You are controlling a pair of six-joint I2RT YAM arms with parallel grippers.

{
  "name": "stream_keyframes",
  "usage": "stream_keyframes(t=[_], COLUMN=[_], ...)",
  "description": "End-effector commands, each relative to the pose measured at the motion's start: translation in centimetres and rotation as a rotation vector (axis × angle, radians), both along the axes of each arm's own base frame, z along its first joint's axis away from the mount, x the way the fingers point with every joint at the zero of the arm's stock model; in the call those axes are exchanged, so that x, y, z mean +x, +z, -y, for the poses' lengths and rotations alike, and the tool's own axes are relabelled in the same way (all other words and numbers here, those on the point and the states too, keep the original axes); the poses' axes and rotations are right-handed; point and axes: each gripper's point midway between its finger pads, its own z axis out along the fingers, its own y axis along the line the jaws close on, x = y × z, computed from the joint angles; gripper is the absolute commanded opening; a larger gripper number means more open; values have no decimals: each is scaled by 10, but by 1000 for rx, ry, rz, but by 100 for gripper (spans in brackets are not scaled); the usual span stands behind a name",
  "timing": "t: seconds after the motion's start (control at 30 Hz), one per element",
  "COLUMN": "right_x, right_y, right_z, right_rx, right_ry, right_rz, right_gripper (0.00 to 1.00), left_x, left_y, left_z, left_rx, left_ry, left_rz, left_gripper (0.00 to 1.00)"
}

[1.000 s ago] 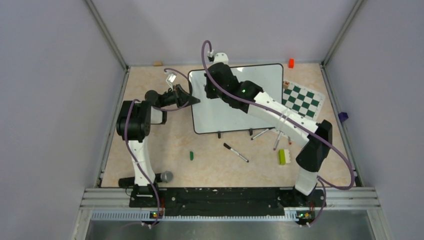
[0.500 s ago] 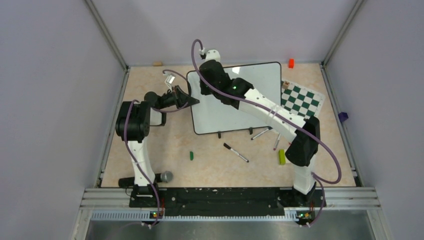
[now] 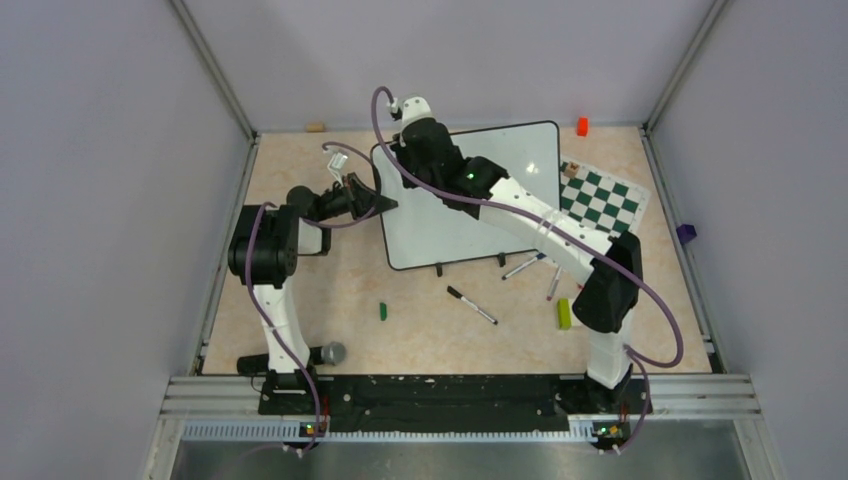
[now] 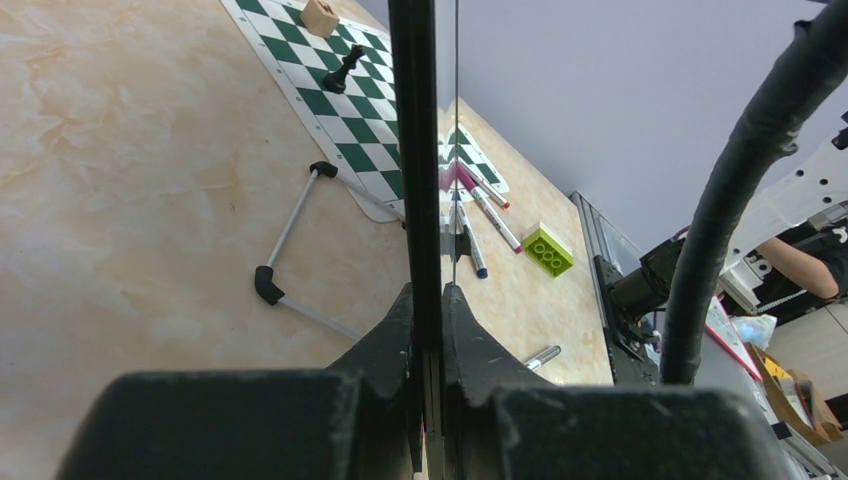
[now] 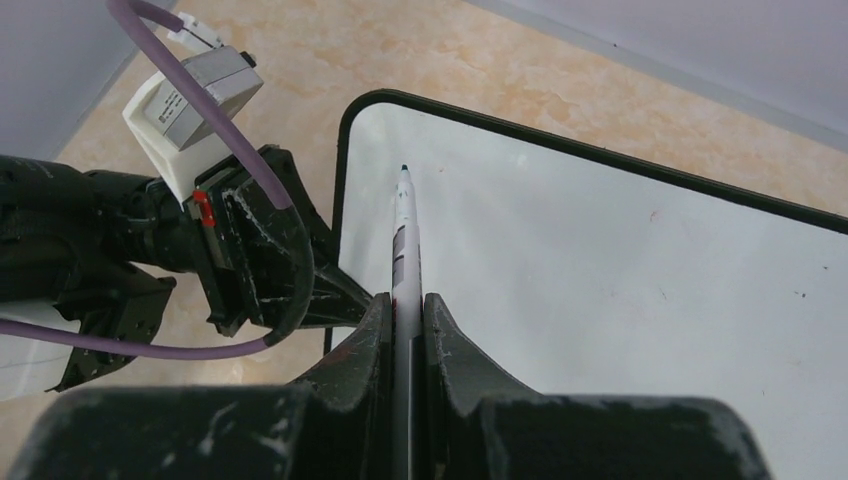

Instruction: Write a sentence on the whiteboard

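The whiteboard [image 3: 470, 205] lies on the far half of the table [image 3: 300, 300], at about 12 o'clock from the table's middle, and the part of its face not hidden by the arm is plain glossy white inside a thin black frame. The left gripper [image 3: 385, 203] sits at the board's 9 o'clock edge. In the left wrist view its jaws are pressed together on the frame, which runs straight up between them [image 4: 427, 300]. The right gripper [image 3: 400, 148] hangs over the board's 10 o'clock corner with its jaws closed tight around a white marker [image 5: 404, 240]. The marker's dark green tip points toward 12 o'clock in the right wrist view, above the board just inside that corner; whether the tip touches the surface cannot be told. A green-and-white chess mat [image 3: 603, 200] lies at the board's 3 o'clock, just beside it, with a black chess piece [image 4: 345, 70] and a small wooden block [image 4: 320, 17] on it. A black pen [image 3: 471, 305] lies on the table at the board's 6 o'clock. A yellow-green brick [image 3: 564, 314] rests at about 5 o'clock, beside the right arm. An orange block [image 3: 582, 126] sits at the board's 1 o'clock, by the back wall.
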Motion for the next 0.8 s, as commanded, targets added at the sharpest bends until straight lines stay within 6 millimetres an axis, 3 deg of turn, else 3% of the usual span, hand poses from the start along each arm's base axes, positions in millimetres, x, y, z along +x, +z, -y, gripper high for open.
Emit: stream_keyframes(t=[0.0, 0.77], right_x=[-2, 11], right_y=[31, 29], right_z=[8, 3], right_rx=[65, 40], right_ry=[58, 54], right_rz=[51, 83], right_gripper=[0, 0], left_x=[-27, -28], left_y=[-21, -20], left_z=[8, 9], left_rx=[84, 86], left_ry=[-169, -172], left_rz=[154, 163], left_gripper=[0, 0])
